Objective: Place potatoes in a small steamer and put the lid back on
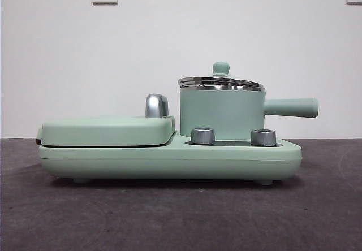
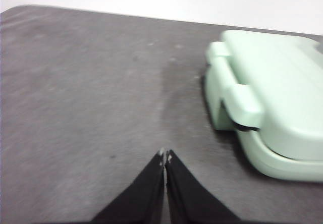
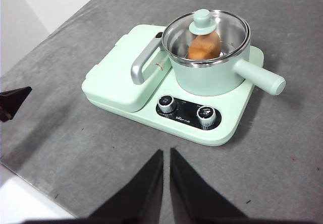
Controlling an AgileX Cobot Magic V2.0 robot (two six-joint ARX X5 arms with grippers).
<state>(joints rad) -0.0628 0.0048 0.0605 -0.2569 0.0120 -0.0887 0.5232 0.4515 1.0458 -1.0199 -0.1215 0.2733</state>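
Note:
The mint-green small steamer (image 1: 222,112) (image 3: 209,67) stands on the right half of the cooker base, its straight handle (image 1: 291,107) pointing right. The glass lid (image 1: 220,81) (image 3: 206,32) with its green knob rests on the steel rim. Through the glass an orange-brown potato (image 3: 204,46) lies inside the pot. My right gripper (image 3: 166,153) is shut and empty, held high and back from the cooker's front. My left gripper (image 2: 165,156) is shut and empty, low over the grey table beside the cooker's griddle end. Neither arm shows in the front view.
The flat green griddle cover (image 1: 107,129) (image 3: 121,70) with a chrome handle (image 1: 156,105) fills the base's left half. Two knobs (image 1: 203,135) (image 1: 263,137) sit on the front panel. The other arm's black tip (image 3: 12,100) shows at the table's side.

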